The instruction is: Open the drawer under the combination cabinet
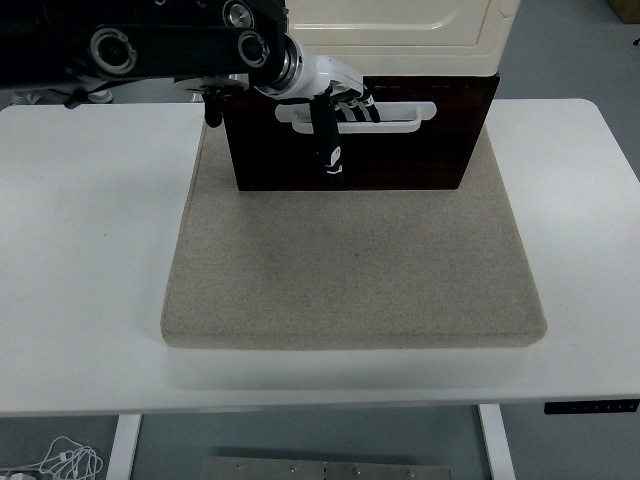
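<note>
Now left hand (335, 100) at dark drawer (355, 150), fingers (352, 108) hooked through its white handle (395, 118)

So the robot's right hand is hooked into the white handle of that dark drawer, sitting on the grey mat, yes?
Not quite: the head view shows the left hand, entering from the picture's left, hooked into the white handle of the dark drawer on the grey mat.

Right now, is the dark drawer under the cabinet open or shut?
Shut: the drawer front is not pulled out from under the cream cabinet above it. The left hand has fingers hooked in the white handle.
</note>
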